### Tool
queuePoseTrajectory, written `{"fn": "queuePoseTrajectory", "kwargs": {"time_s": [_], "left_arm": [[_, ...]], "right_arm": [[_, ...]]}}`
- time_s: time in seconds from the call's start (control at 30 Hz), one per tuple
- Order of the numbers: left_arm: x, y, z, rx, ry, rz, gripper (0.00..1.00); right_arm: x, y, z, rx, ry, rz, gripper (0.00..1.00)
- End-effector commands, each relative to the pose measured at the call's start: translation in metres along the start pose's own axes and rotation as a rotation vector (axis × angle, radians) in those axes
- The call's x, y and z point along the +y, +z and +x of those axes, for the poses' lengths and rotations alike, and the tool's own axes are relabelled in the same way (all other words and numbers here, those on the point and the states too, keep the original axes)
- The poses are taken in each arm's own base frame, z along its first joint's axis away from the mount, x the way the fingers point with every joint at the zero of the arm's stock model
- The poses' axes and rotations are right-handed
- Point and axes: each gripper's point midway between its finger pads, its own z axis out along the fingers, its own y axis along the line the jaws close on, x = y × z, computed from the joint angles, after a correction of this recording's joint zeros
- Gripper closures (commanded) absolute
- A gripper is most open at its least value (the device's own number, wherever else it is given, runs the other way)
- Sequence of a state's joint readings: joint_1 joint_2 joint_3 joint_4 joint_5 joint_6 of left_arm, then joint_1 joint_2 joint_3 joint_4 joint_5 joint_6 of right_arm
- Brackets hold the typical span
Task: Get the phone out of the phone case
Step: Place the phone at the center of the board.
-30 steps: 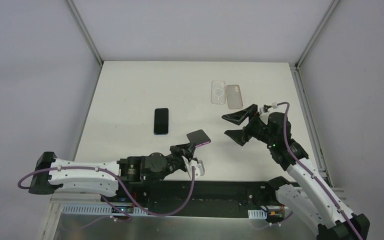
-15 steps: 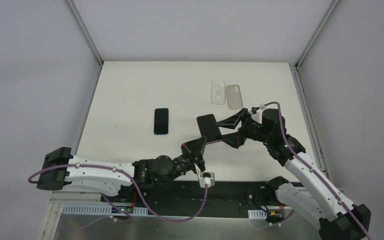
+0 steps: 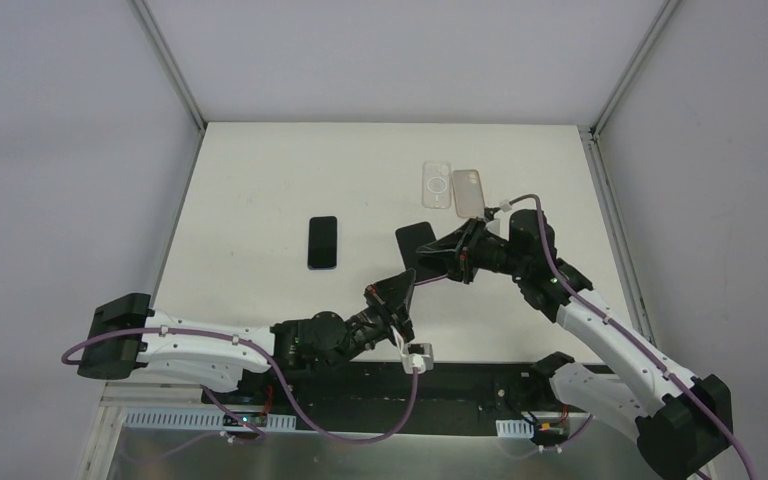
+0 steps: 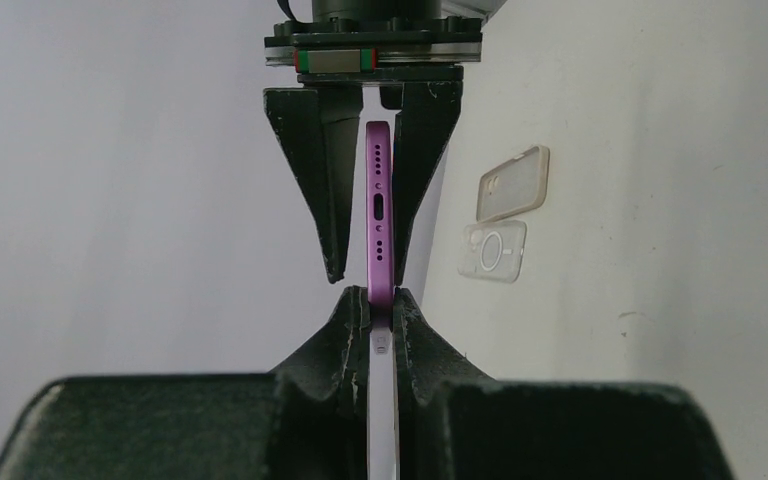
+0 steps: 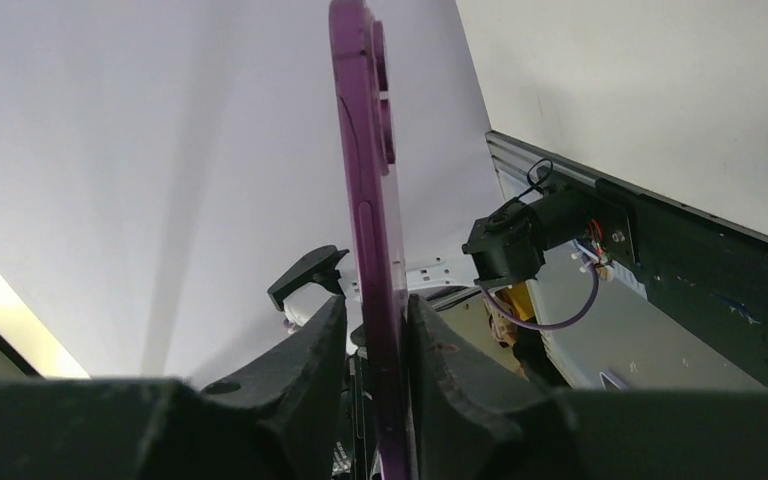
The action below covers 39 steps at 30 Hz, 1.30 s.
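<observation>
A purple phone [image 3: 415, 245] hangs in the air above the table's near middle, edge-on in both wrist views [image 4: 380, 200] [image 5: 365, 200]. I cannot tell a phone case apart from the phone on it. My left gripper [image 3: 403, 287] [image 4: 381, 298] is shut on its near end. My right gripper [image 3: 438, 262] [image 5: 374, 305] [image 4: 372, 272] straddles the far end with narrow jaws. One finger [image 5: 440, 360] lies against the phone, and a slim gap shows at the other finger [image 5: 310, 350].
A black phone [image 3: 323, 242] lies flat on the white table [image 3: 260, 180] left of centre. Two empty transparent cases [image 3: 437, 185] [image 3: 469, 192] lie side by side at the back right, also in the left wrist view [image 4: 493, 250] [image 4: 512, 185].
My left arm has carried the purple phone up and to the right. My right gripper has moved left onto its far end, its jaws narrowing from wide open to nearly touching the phone.
</observation>
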<state>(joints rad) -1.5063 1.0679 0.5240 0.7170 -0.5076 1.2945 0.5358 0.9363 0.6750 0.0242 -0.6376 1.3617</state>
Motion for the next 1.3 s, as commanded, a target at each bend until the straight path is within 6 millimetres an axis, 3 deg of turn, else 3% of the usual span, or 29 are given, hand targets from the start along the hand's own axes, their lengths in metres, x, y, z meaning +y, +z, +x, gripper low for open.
{"fn": "queuePoseTrajectory", "kwargs": {"time_s": [0.0, 0.07, 0.17, 0.33, 0.63, 0.73, 1.0, 1.17, 1.27], "left_arm": [[0.019, -0.001, -0.006, -0.016, -0.071, -0.088, 1.00], [0.019, -0.002, -0.006, -0.018, -0.081, -0.091, 1.00], [0.023, -0.004, -0.006, -0.027, -0.117, -0.103, 1.00], [0.021, -0.006, -0.005, -0.031, -0.152, -0.103, 1.00], [0.019, -0.008, -0.002, -0.023, -0.183, -0.105, 1.00], [0.019, -0.009, -0.001, -0.020, -0.196, -0.106, 0.80], [0.016, -0.008, 0.000, -0.010, -0.208, -0.102, 0.62], [0.016, -0.011, 0.008, 0.023, -0.265, -0.120, 0.40], [0.016, -0.016, 0.017, 0.055, -0.364, -0.145, 0.26]], "right_arm": [[0.032, 0.000, 0.015, 0.058, -0.036, -0.097, 0.72], [0.033, 0.000, 0.018, 0.067, -0.058, -0.101, 0.80], [0.033, -0.002, 0.021, 0.071, -0.113, -0.109, 0.99], [0.036, -0.008, 0.026, 0.062, -0.216, -0.137, 1.00], [0.037, -0.009, 0.026, 0.044, -0.252, -0.125, 1.00], [0.037, -0.010, 0.026, 0.038, -0.260, -0.130, 1.00], [0.042, -0.014, 0.028, 0.029, -0.285, -0.149, 1.00], [0.042, -0.023, 0.021, -0.049, -0.345, -0.167, 1.00], [0.047, -0.038, 0.015, -0.151, -0.440, -0.185, 1.00]]}}
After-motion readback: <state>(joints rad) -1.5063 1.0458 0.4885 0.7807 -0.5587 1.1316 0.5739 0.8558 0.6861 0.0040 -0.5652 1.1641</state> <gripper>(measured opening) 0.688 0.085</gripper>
